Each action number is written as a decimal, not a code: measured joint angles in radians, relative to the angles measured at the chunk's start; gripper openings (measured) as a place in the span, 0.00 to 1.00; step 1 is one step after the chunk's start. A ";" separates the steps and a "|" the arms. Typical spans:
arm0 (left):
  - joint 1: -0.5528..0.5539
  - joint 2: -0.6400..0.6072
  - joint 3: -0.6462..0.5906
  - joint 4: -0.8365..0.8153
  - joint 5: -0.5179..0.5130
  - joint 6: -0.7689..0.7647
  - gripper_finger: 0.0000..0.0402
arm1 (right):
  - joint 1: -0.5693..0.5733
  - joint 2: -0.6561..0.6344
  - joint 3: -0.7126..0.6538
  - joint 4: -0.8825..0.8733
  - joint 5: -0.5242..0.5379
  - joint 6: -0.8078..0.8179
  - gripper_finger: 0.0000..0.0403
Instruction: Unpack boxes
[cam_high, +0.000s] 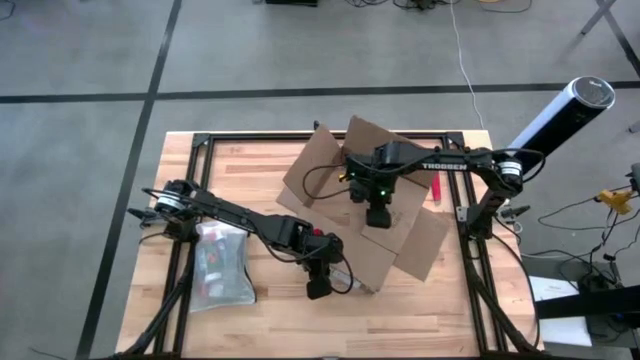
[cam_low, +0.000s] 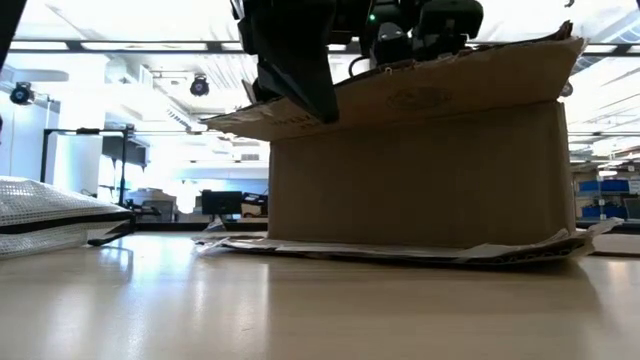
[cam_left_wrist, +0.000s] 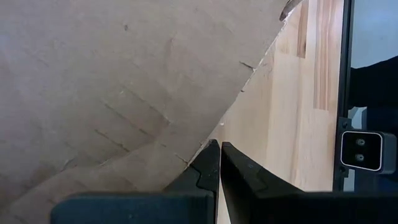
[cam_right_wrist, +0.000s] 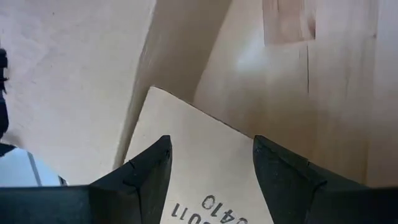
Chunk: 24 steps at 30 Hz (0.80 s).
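On the left part of the table (cam_high: 250, 320) lies a flat mesh zip pouch (cam_high: 222, 268), well apart from the work; some coloured things show through it, but I cannot tell what they are.

Next comes the left gripper (cam_high: 318, 288), low at the near corner of the box (cam_high: 372, 228). Its jaws are fully closed; in the left wrist view the tips sit at the edge of a flap, and whether they pinch it I cannot tell.

The box stands in the middle of the table with its flaps spread outward. It looks like stiff corrugated cardboard and probably light, so it may slide or tip when pulled; the flap edges seem the best place to take hold.

Above the open box hangs the right gripper (cam_high: 377, 215), with the jaws partly open and holding nothing. Between them shows a pale box flap with printed characters (cam_right_wrist: 208, 168). What the box contains is hidden.

Far right lies a small red knife (cam_high: 437, 186).
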<state>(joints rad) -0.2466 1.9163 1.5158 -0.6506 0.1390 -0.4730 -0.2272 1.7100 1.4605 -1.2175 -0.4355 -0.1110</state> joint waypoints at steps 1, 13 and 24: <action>0.000 0.000 0.000 0.000 0.000 0.001 0.00 | 0.000 0.000 0.002 0.003 0.001 -0.020 0.50; 0.000 0.000 0.000 0.003 0.000 0.001 0.00 | 0.000 0.059 0.007 0.017 -0.019 -0.194 0.49; 0.000 -0.001 0.000 0.005 0.001 0.027 0.00 | 0.000 0.078 0.007 -0.175 -0.083 -0.199 0.49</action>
<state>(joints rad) -0.2466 1.9156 1.5158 -0.6453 0.1403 -0.4460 -0.2272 1.7879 1.4673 -1.3920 -0.5184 -0.3095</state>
